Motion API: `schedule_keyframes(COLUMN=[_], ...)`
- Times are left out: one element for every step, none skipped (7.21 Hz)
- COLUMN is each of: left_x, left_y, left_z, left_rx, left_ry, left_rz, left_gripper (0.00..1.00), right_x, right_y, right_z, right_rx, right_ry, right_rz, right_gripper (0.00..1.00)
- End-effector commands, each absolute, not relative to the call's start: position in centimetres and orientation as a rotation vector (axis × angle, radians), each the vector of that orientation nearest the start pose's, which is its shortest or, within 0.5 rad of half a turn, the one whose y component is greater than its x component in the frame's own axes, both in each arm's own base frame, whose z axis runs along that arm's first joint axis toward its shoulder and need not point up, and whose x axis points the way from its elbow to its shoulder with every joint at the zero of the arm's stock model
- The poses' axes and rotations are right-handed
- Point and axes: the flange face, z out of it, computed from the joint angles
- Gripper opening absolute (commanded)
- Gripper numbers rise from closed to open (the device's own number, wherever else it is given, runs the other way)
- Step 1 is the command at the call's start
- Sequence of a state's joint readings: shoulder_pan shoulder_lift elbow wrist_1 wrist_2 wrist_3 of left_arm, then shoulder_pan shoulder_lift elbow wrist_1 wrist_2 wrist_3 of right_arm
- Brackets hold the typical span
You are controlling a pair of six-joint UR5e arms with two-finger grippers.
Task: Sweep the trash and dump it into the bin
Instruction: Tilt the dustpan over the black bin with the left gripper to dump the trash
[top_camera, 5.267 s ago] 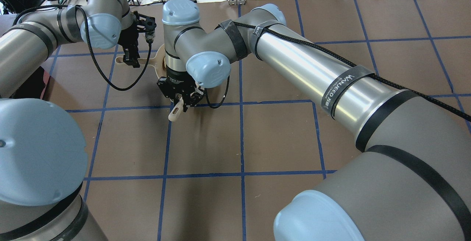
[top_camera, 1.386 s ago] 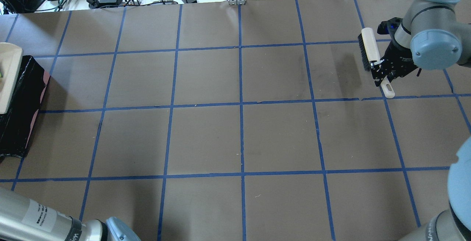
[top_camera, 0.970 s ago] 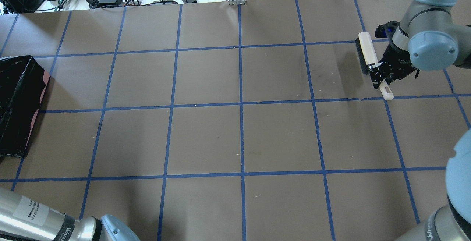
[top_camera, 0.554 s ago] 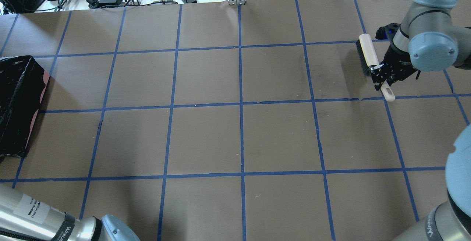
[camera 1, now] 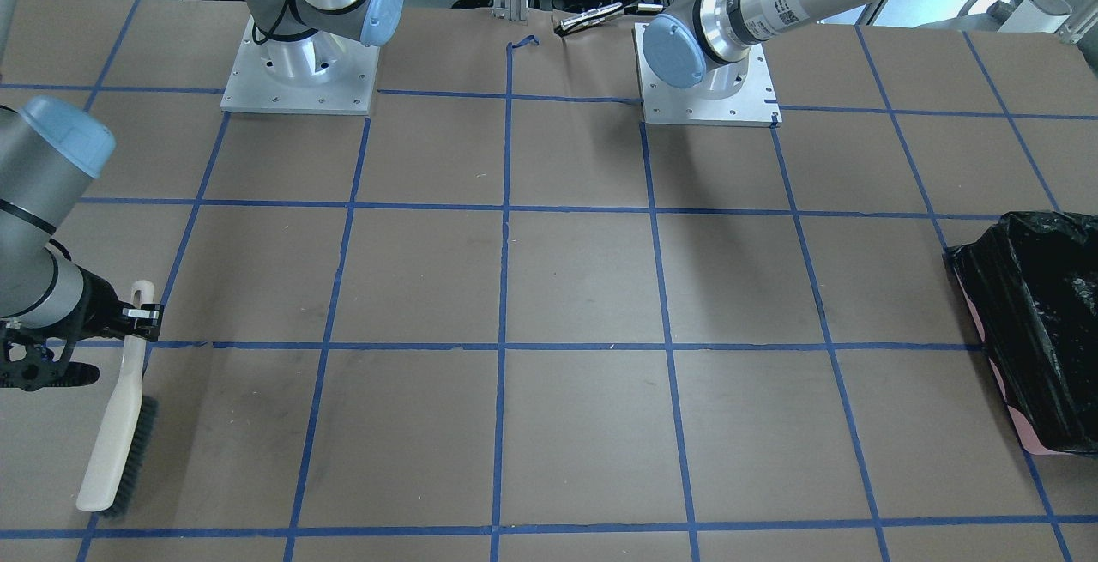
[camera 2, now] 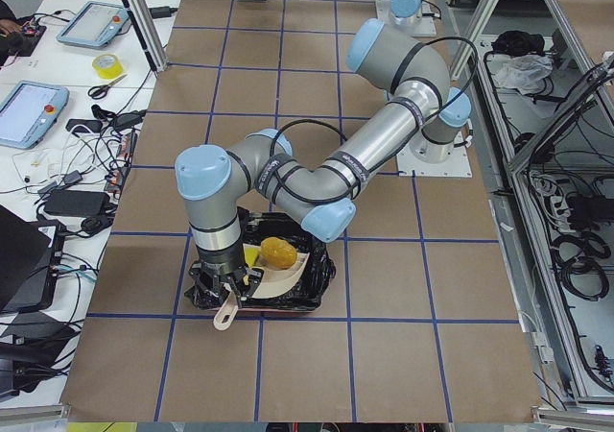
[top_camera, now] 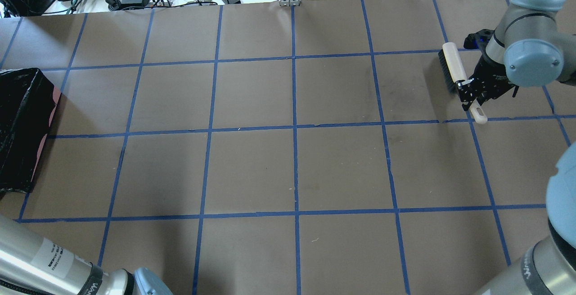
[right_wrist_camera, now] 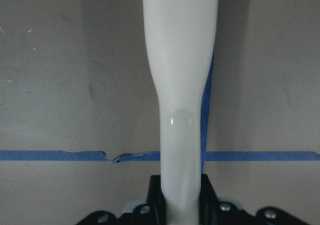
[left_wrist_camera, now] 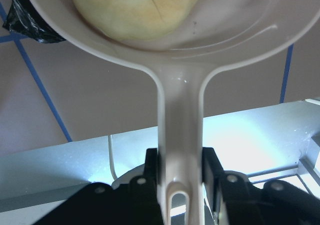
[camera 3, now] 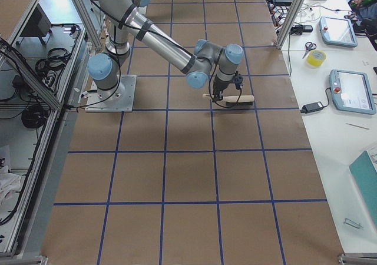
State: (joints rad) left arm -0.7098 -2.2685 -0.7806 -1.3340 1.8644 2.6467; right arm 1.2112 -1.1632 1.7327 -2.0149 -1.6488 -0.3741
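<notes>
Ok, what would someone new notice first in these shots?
Most likely the left gripper holding a beige dustpan by its handle over the black-lined bin at the left end of the table, with a golden-brown lump resting in the pan. Next, the right gripper at the table's far right, jaws shut on the handle of a brush.

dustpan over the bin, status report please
Left gripper shut on beige plastic dustpan handle; right gripper shut on beige black-bristled brush. Golden-brown lump in pan, above black-lined pink bin, not dumped. Nothing seen blocking.
</notes>
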Motion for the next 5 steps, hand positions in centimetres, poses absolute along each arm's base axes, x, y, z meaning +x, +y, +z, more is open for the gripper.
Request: schedule_keyframes(left_x=[51.1, 50.4, 49.8, 49.3, 48.6], left_y=[-59.8, -59.7, -59.4, -58.9, -58.3], left_z=[47.6, 47.8, 47.1, 46.4, 46.4], left_rx=[-2.611, -2.645, -2.691, -2.739, -2.749], left_ry=[-2.181, -2.209, -2.201, -2.193, -2.183], left_rz=[-0.645, -0.671, -0.701, -0.737, -0.747], left_gripper=[0.0, 0.0, 0.0, 0.0, 0.0], right_x=[-9.4, -9.2, -9.1, -9.2, -9.2], right_y=[-59.4, -59.3, -59.3, -59.3, -59.4], right_z=[23.0, 22.7, 22.8, 22.6, 22.2], right_rx=[-0.015, -0.005, 0.003, -0.005, -0.019], right_ry=[3.158, 3.141, 3.139, 3.14, 3.137], right_rz=[0.226, 0.24, 0.242, 0.245, 0.254], right_gripper=[0.0, 0.0, 0.0, 0.0, 0.0])
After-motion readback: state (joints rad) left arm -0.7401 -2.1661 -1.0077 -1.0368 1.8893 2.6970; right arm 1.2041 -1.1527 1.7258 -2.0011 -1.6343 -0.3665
